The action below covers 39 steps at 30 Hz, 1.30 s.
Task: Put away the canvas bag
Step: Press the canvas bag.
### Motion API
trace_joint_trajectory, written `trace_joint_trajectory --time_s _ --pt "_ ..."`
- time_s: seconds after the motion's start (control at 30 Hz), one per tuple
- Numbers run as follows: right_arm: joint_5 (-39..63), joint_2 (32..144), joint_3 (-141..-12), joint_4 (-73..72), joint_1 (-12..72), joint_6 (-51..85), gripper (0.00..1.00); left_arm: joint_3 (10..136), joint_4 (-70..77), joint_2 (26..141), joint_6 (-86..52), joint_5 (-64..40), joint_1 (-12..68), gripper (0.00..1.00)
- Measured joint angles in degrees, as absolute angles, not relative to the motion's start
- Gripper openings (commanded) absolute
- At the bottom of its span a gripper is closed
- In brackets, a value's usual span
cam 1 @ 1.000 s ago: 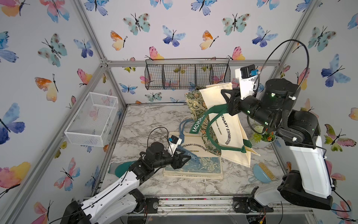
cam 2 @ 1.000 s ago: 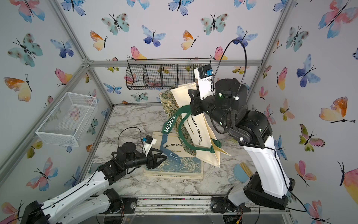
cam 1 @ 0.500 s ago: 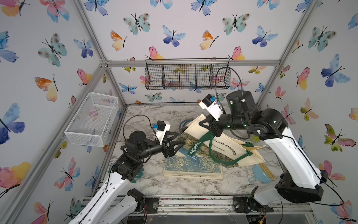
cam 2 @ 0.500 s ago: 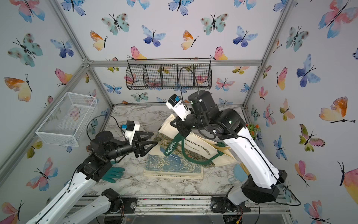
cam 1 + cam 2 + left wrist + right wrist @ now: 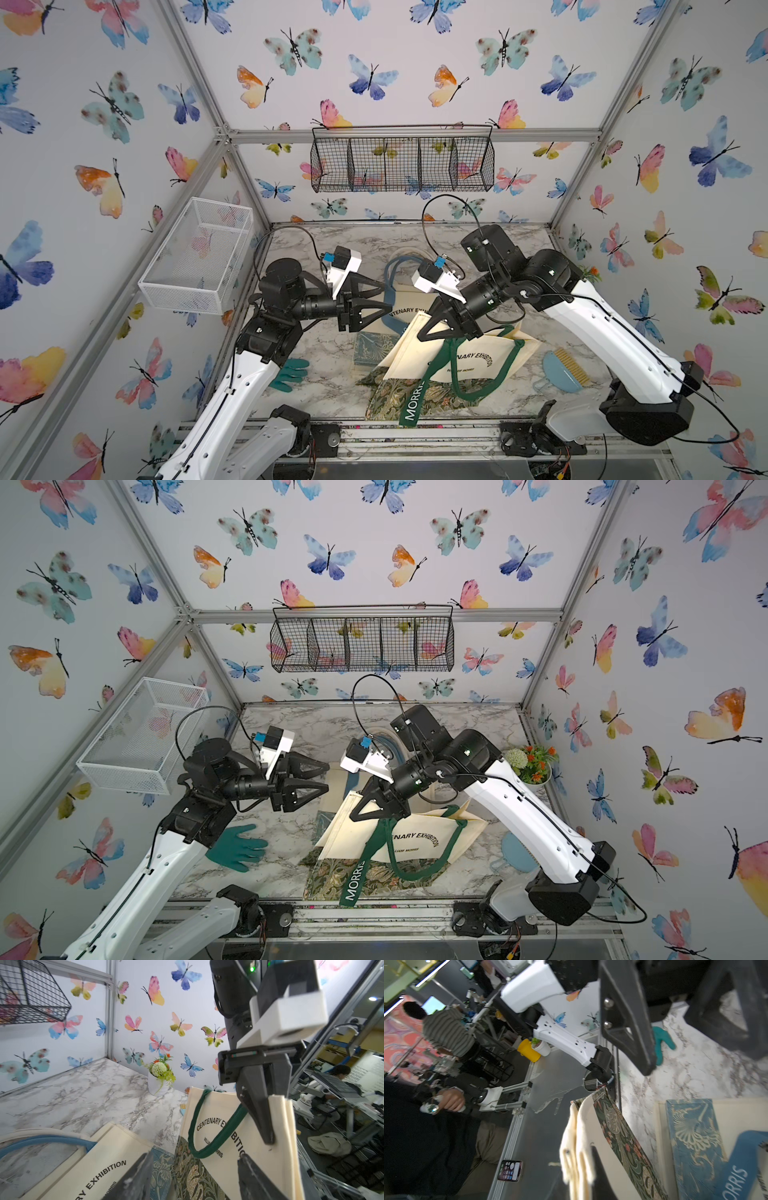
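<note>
Two canvas bags share the marble table, and that is the largest hazard: a mix-up. Green-handled canvas bag hangs half-raised near the table's front, its cream top edge pinched in the closed right hand, its patterned lower part resting on the table. Blue-handled bag lies flat just behind it, below the left hand, which hovers with jaws apart and holds nothing. If the left hand drops to help, it could close on the wrong bag or its blue loop. Pinch sits near one corner on folded layers. Under the hanging weight the cloth could slide out, or only some layers could come along and the bag sag open. Likely homes are the black wire basket on the back wall and the white mesh basket on the left wall. Both look tight for a limp bag, and an unfolded one may drape over a rim and fall back. Green strap trails over the front edge toward the rail, where a lift could snag it. Smallest worries: swinging cloth could sweep the flower pot, the blue brush or the green glove.
</note>
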<state>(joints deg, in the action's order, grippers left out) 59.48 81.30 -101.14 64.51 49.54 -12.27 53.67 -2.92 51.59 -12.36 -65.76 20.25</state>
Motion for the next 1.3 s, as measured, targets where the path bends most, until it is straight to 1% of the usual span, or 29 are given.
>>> trace_joint_trajectory --time_s 0.1,0.2,0.47,0.67,0.83,1.03,1.17,1.3 --pt "63.6 79.8 -101.6 63.6 49.5 -13.1 0.02 50.7 1.2 51.0 -15.6 -69.5 20.3 0.69" --pt "65.2 79.7 -102.7 63.2 49.6 -13.1 0.02 49.8 3.3 50.7 -17.6 -72.6 20.4 0.69" --pt "63.2 84.0 -104.2 62.3 49.6 -12.4 0.02 51.2 4.4 50.5 -18.9 -78.7 24.7 0.72" --pt "61.6 86.0 -106.7 62.3 49.9 -11.8 0.02 53.8 -2.0 50.4 -14.3 -81.4 26.7 0.72" --pt "59.5 86.6 -108.6 62.3 50.0 -10.9 0.02 54.0 -7.6 50.4 -10.2 -82.9 26.8 0.72" --pt "54.9 88.2 -108.9 62.6 50.0 -9.6 0.02 54.5 -13.0 50.5 -6.2 -84.0 26.8 0.72" --pt "49.5 89.3 -107.9 62.9 50.0 -9.1 0.02 55.5 -14.8 50.6 -5.1 -85.0 26.9 0.72" --pt "47.7 90.4 -107.7 63.4 49.9 -8.4 0.02 55.8 -17.6 51.0 -5.1 -84.2 26.9 0.72"
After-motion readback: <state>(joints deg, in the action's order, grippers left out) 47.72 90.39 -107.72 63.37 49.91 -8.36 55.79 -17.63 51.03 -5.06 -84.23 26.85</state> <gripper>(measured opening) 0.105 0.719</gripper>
